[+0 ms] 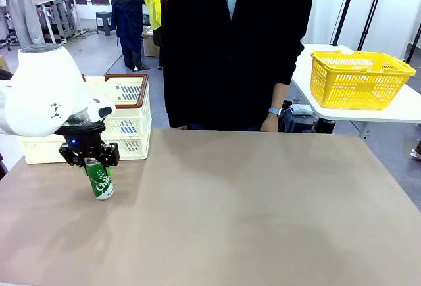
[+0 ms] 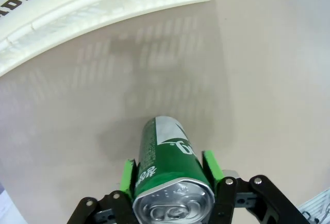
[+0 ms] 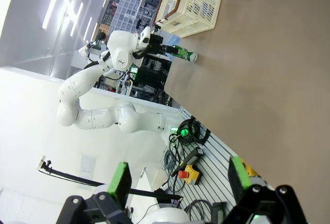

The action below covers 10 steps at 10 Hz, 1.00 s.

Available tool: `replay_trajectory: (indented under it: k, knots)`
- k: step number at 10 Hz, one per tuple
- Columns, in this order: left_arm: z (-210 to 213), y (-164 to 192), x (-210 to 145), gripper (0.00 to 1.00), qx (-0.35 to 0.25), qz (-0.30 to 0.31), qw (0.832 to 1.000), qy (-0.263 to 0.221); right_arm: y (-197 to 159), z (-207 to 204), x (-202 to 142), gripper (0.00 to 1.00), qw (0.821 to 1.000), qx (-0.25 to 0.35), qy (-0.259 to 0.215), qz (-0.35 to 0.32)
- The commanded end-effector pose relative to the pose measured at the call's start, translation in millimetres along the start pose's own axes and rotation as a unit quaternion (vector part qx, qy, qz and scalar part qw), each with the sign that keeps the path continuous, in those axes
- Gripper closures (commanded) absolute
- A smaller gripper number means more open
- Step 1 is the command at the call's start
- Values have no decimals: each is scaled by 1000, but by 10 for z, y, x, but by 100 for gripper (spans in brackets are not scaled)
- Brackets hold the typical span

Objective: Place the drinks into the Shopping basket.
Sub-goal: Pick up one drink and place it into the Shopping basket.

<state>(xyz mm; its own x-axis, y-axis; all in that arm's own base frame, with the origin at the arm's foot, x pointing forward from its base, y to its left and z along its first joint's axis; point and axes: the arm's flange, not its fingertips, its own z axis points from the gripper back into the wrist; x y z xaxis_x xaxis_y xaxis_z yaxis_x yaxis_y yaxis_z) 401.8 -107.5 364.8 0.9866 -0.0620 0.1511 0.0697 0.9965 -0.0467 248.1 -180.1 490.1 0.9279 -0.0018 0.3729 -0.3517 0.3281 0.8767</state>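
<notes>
One of the drinks, a green can (image 1: 102,181) with white lettering, stands on the brown table near the left edge, tilted a little. My left gripper (image 1: 92,161) comes down over its top. In the left wrist view the green pads (image 2: 126,175) press both sides of the can (image 2: 167,152), so the gripper (image 2: 170,183) is shut on it. Just behind the can stands the Shopping basket (image 1: 128,112), cream-white with a brown rim, its printed wall (image 2: 103,2) close by. My right gripper (image 3: 178,177) hangs open and holds nothing, far from the can (image 3: 183,54) and the basket (image 3: 191,2).
A person in a dark jacket (image 1: 230,49) stands at the far side of the table, one hand (image 1: 270,125) at its edge. A yellow mesh basket (image 1: 362,79) sits on a separate white table at the back right. Bare tabletop (image 1: 263,207) stretches across the middle and right.
</notes>
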Motion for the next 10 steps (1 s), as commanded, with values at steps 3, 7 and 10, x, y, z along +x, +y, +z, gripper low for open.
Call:
replay_trajectory:
  k: [3,7,10]
  knots:
    - [-15,30,2,100,6,-3,1000,-1,3,41,-24,0,1000,-3,8,9]
    - [1044,236,-37,100,-27,-17,999,-43,3,41,-24,0,1000,-3,8,9]
    - [2429,511,55,100,-34,-9,997,-67,3,41,-24,0,1000,-3,8,9]
